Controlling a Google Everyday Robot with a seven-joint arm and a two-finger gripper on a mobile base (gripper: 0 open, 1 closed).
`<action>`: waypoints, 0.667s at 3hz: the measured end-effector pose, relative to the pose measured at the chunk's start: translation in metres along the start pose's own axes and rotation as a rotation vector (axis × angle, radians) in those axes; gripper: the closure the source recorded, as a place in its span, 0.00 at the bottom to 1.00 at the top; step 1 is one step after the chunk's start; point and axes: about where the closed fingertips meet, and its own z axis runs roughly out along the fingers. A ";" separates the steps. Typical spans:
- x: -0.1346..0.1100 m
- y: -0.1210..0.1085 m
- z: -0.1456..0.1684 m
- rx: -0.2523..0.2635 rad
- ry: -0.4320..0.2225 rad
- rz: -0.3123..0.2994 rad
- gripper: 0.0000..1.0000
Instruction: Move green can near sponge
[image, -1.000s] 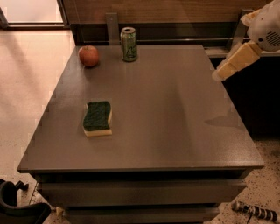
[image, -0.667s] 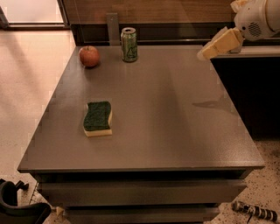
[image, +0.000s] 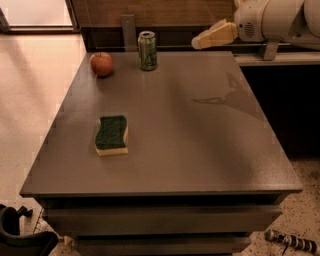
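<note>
Grey table (image: 200, 150), pale speckled floor (image: 30, 100), wood-panelled back wall (image: 175, 10), bright window (image: 35, 11) far left, warm light

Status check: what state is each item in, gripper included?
green can: upright at the far edge of the table, not gripped.
sponge: flat, green side up, left of centre, apart from the can.
apple: sitting left of the can, not touching it.
gripper: in the air right of the can, near the far edge.

High camera looks down over table (image: 200, 145), claw (image: 201, 42) upper right.

No legible text anywhere.
</note>
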 end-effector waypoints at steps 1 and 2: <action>-0.015 0.007 0.045 -0.049 -0.080 0.053 0.00; -0.015 0.007 0.045 -0.049 -0.080 0.053 0.00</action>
